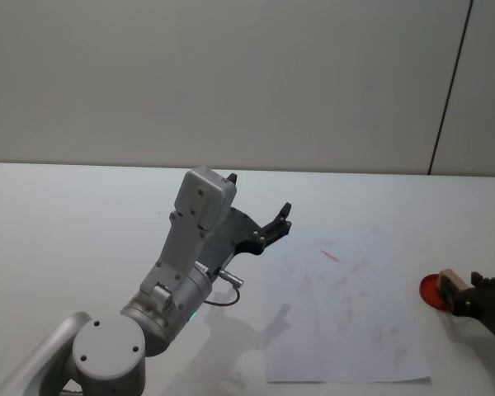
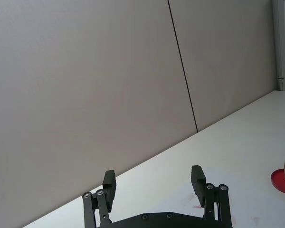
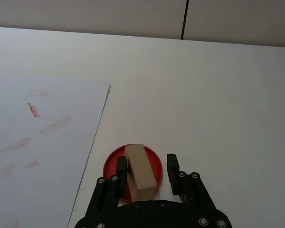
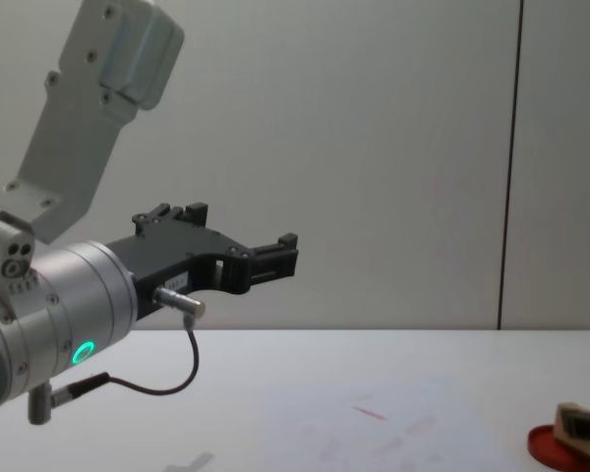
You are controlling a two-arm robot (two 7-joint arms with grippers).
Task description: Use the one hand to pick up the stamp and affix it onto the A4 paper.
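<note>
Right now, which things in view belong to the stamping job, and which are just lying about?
Job:
stamp
right gripper, open, straddling the stamp
A4 paper, with red marks

Just there:
red ink pad, under the stamp
left gripper, open, raised and idle

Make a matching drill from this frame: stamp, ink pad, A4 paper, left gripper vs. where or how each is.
1. stamp
2. ink pad
3. A4 paper
4. left gripper

A. raised above the table, fingers open
B. flat on the table, faint red marks
C. red disc just off the paper's edge
D. standing on the pad, between the open fingers of the right gripper

Pairs: 1-D, 2-C, 3-B, 4-A
</note>
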